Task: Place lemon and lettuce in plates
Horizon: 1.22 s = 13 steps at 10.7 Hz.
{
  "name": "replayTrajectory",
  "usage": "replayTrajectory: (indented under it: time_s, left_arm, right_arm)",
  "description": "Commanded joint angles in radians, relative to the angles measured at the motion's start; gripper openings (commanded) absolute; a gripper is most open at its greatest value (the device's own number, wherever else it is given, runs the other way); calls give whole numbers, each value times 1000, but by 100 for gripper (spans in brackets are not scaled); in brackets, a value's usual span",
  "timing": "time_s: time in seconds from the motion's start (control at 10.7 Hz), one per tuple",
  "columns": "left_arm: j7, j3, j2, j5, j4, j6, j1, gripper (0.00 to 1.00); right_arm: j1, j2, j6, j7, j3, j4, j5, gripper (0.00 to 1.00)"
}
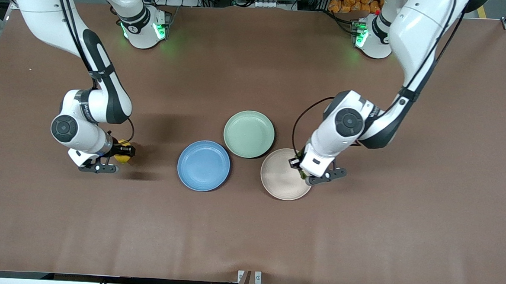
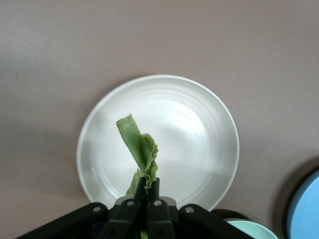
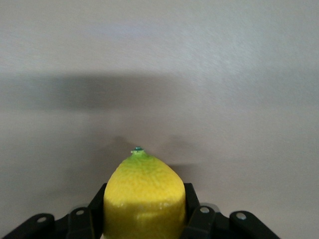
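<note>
My left gripper (image 1: 300,169) hangs over the cream-beige plate (image 1: 279,178), shut on the green wrinkly lettuce (image 2: 138,149), which dangles above that plate (image 2: 199,129) in the left wrist view. The yellow lemon (image 1: 123,151) sits between the fingers of my right gripper (image 1: 124,151), shut on it, low over the bare table toward the right arm's end. In the right wrist view the lemon (image 3: 144,196) fills the jaws, its pointed green tip outward. The blue plate (image 1: 203,165) lies empty between the two grippers.
A pale mint-green plate (image 1: 249,133) lies farther from the front camera than the blue and beige plates, touching close to both. The brown table (image 1: 248,237) spreads wide around them. Both arm bases stand at the table's back edge.
</note>
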Motion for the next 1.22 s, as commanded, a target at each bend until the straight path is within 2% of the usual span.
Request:
replayTrajectory:
  time_s: [0.0, 0.09, 0.47, 0.75, 1.12]
  left_arm:
    - [-77, 2, 36, 14, 25, 32, -24, 42]
    - [-76, 5, 37, 26, 23, 37, -27, 99]
    - [-80, 6, 31, 30, 23, 37, -24, 100]
    - [-58, 9, 17, 79, 23, 17, -2, 100]
    - [31, 16, -13, 90, 23, -50, 53, 100]
  right_arm:
    - [33, -11, -63, 7, 4, 58, 14, 18]
    - [57, -10, -77, 7, 2, 81, 30, 18]
    - [169, 16, -83, 7, 1, 173, 173, 20]
    - [246, 64, -77, 37, 1, 219, 176, 21]
    - [329, 171, -70, 209, 1, 334, 175, 21]
